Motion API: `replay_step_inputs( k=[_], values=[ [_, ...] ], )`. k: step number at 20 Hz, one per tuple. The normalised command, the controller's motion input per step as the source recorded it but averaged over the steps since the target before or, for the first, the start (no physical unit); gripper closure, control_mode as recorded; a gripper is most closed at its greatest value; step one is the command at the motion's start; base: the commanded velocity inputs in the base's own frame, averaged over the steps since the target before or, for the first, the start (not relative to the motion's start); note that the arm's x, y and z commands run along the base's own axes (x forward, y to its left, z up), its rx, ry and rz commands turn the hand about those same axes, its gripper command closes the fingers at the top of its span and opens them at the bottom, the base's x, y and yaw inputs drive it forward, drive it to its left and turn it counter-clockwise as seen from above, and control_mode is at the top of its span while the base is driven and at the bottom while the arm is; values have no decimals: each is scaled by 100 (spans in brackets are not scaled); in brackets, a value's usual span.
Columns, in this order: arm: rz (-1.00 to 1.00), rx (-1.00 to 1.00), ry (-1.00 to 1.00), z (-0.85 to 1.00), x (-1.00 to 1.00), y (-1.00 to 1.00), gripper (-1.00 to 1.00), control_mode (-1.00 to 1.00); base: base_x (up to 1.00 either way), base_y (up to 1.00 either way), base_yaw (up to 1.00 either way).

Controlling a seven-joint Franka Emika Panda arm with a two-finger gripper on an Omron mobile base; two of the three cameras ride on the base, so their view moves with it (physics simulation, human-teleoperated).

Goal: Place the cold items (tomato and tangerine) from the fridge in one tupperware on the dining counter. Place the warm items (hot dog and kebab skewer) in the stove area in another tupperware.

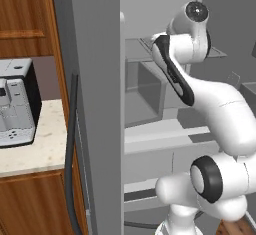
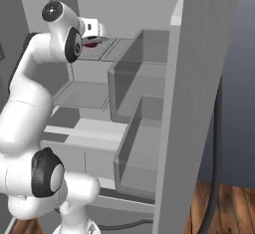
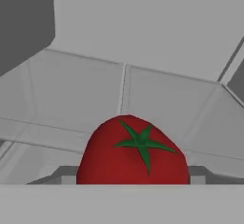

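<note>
The dark red tomato with its green stem star sits right between my finger tips in the hand view. My gripper is shut on it, a tip pressed against each side. From the right base view the hand reaches deep onto an upper shelf of the open grey fridge, with a sliver of the tomato red beneath it. The pale shelf lies under and behind the tomato. In the left base view my arm hides the hand inside the fridge.
Two grey door bins stand to the right of my arm. The fridge's side wall and its dark handle rise at the left. A coffee machine sits on a beige counter beside the fridge.
</note>
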Motion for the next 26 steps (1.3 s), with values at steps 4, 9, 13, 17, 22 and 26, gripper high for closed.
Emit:
replay_step_inputs(
  k=[4, 9, 13, 17, 22, 26],
  values=[
    [0, 3, -35, -6, -100, 0, 100, -100, 0, 0, 0],
    [0, 10, -12, -1, -100, 0, 100, -100, 0, 0, 0],
    [0, 13, 2, 3, -100, 0, 100, -100, 0, 0, 0],
    [0, 4, 22, 11, -91, 0, 100, -100, 0, 0, 0],
    [0, 0, 10, 0, -96, 0, 100, -100, 0, 0, 0],
    [0, 0, 13, -8, -73, 1, 100, -100, 0, 0, 0]
  ],
)
